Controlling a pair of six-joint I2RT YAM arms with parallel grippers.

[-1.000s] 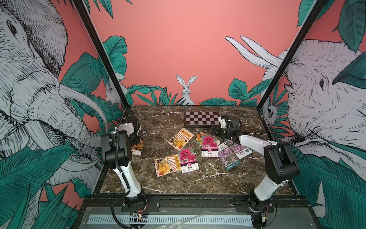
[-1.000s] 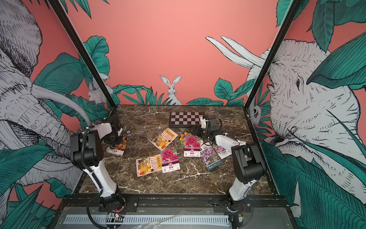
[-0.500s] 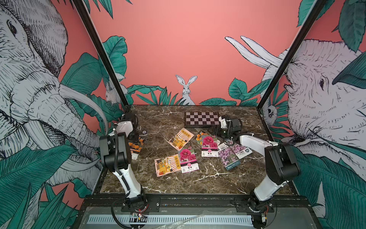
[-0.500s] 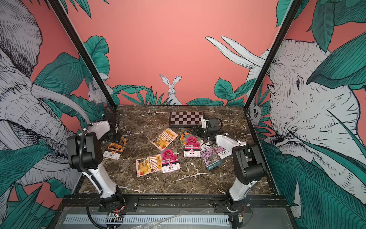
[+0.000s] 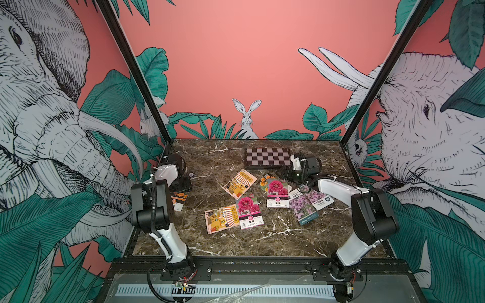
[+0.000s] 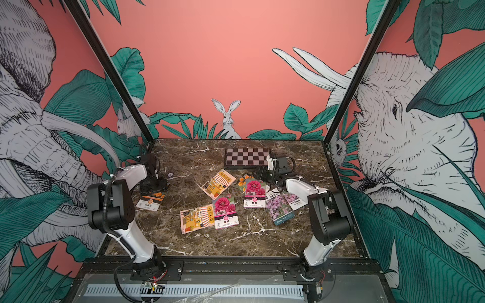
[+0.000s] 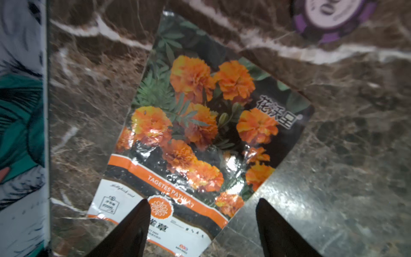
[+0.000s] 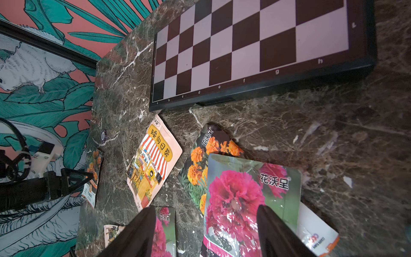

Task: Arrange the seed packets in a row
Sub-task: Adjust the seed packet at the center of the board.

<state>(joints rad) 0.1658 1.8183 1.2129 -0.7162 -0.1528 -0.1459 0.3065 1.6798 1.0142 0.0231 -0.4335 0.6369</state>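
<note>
The table [image 5: 236,244] is brown stone with white lines in it. The walls [image 5: 236,65] around it are pink, with drawn elephants, a rabbit and green leaves. A chequered board [image 5: 267,158] lies flat at the back. A small purple chip [image 5: 191,174] sits on the stone near the back left.

The seed packets lie flat and mixed up, not in a row. One marigold packet [image 6: 151,200] lies alone by the left wall. In the middle are two shop packets [image 5: 239,183]. A pink flower packet [image 5: 249,211] lies right up against the nearer one. Further right, another pink packet [image 8: 244,200] covers part of a second marigold packet [image 8: 198,164]. Two lilac packets [image 5: 304,210] overlap just beside it.

The left arm bends up and reaches back along the left wall. The left gripper [image 7: 202,200] points down over the lone marigold packet. Its fingers are apart and hold nothing. The right arm reaches back toward the board's right end. The right gripper [image 8: 205,207] hangs over the pink packets, fingers apart too, holding nothing.

The lone packet lies close to the table's left edge. Bare stone shows along the front and at the back left.
</note>
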